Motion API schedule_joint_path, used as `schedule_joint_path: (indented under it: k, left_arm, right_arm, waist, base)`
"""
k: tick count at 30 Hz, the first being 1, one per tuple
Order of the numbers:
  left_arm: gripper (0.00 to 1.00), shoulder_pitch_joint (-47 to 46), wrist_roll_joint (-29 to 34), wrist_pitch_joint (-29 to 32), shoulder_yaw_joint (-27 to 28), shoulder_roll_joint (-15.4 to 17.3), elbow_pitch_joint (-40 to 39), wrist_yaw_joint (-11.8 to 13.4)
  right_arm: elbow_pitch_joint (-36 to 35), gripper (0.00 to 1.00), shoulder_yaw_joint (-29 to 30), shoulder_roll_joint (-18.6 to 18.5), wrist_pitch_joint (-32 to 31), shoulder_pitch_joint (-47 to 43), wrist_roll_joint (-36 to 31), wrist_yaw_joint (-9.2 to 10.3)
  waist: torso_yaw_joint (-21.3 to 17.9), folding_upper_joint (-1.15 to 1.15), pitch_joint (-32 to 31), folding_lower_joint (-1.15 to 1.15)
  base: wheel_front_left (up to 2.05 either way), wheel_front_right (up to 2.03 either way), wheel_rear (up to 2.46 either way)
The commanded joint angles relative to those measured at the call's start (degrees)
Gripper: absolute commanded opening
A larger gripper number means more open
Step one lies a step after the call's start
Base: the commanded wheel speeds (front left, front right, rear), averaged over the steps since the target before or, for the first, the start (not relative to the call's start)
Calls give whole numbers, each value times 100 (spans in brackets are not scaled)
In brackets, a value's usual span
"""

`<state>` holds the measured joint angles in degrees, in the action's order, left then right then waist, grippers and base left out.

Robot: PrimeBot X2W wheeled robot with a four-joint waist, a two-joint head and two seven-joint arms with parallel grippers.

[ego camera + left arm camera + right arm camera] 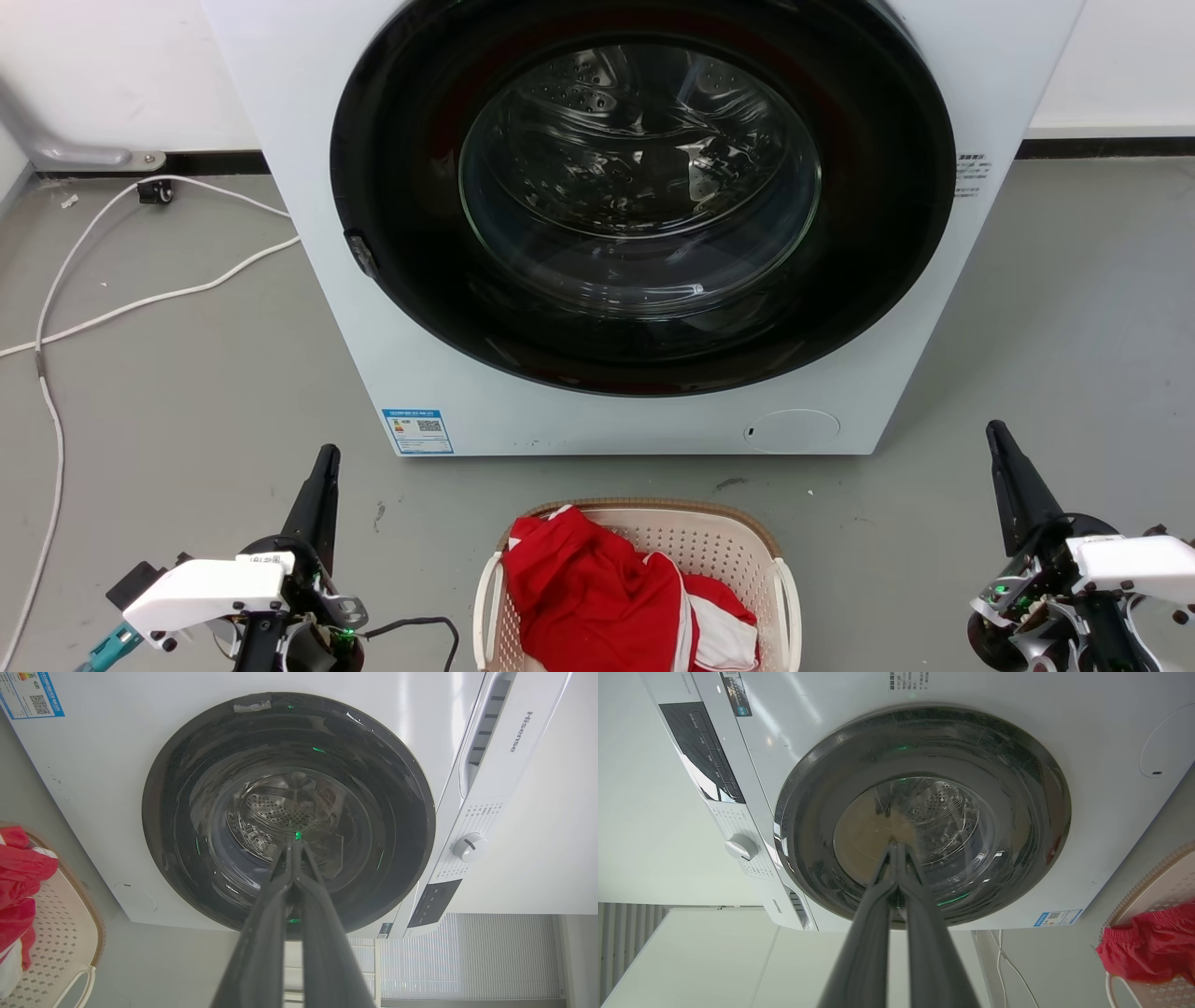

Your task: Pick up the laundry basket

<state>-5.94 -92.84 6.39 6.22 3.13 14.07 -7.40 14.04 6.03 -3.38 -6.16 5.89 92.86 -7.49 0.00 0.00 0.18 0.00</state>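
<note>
The cream laundry basket [747,551] with a brown braided rim and white loop handles sits on the floor at the bottom centre, in front of the washer, with red and white clothes [597,597] in it. Part of the laundry basket [70,933] shows at the left of the left wrist view, and its rim [1148,886] at the right of the right wrist view. My left gripper [327,457] is shut, left of the basket and apart from it. My right gripper [995,431] is shut, to the basket's right. Both hold nothing.
A white front-loading washer [420,308] with a closed dark round door [644,196] stands right behind the basket. White cables [140,299] lie on the grey floor at the left. The wall runs behind.
</note>
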Motion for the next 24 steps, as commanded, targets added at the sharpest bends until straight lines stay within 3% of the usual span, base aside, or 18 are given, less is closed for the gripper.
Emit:
schedule_joint_path:
  k: [1, 24]
  left_arm:
    - [0, -59, 40, 6, 21, -5, 7, -23]
    - [0, -59, 38, 18, 29, -11, 7, -23]
  right_arm:
    - [5, 0, 11, 22, -18, 60, -15, 0]
    - [6, 0, 25, 32, -25, 62, -30, 0]
  waist:
    - [0, 0, 0, 0]
    - [0, 0, 0, 0]
  base:
    - [0, 0, 0]
    - [0, 0, 0]
